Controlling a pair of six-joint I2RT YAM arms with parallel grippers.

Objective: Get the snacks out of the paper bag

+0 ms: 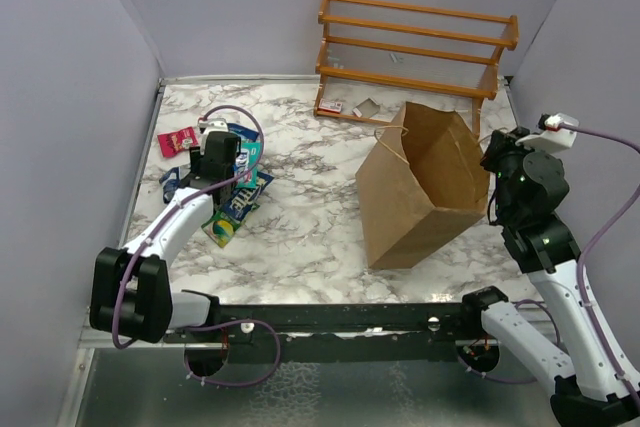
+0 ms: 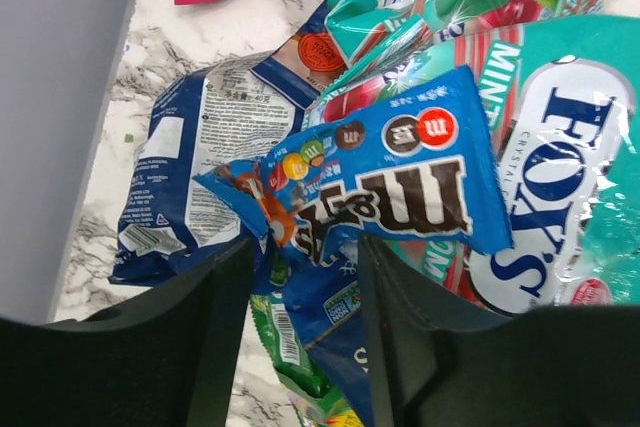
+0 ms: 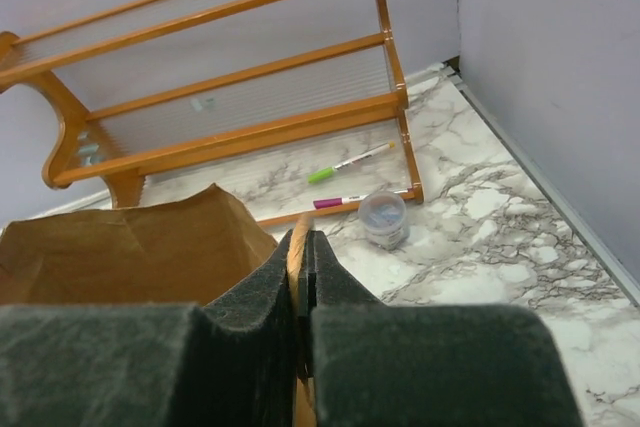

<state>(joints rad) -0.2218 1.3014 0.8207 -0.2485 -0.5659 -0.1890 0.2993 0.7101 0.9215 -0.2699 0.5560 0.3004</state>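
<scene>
Looking first at the paper bag (image 1: 420, 192), we find it upright at centre right of the top view, its mouth open and its floor hidden from us. The right gripper (image 1: 490, 169) has its fingers pressed together on the bag's right rim (the wrist view shows a sliver of brown paper squeezed between the pads). The snacks (image 1: 228, 192) lie heaped at the left of the frame. A blue M&M's packet (image 2: 370, 187) sits on top, over a teal Fox's mint packet (image 2: 560, 177) and a dark blue packet (image 2: 190, 167). A green-yellow packet (image 1: 222, 230) is at the heap's lower edge and a red packet (image 1: 181, 140) lies just apart at upper left. The left gripper (image 2: 305, 244) hangs over the heap with its fingers spread, the M&M's packet's crumpled end between them. The orange wooden rack (image 1: 415, 47) stands at the top, with a green marker (image 3: 345, 164), a pink marker (image 3: 340, 201) and a small lidded tub (image 3: 383, 219) at its foot. The heap is close to the left wall (image 1: 80, 97), and a broad stretch of marble tabletop (image 1: 310, 197) separates it from the bag.
</scene>
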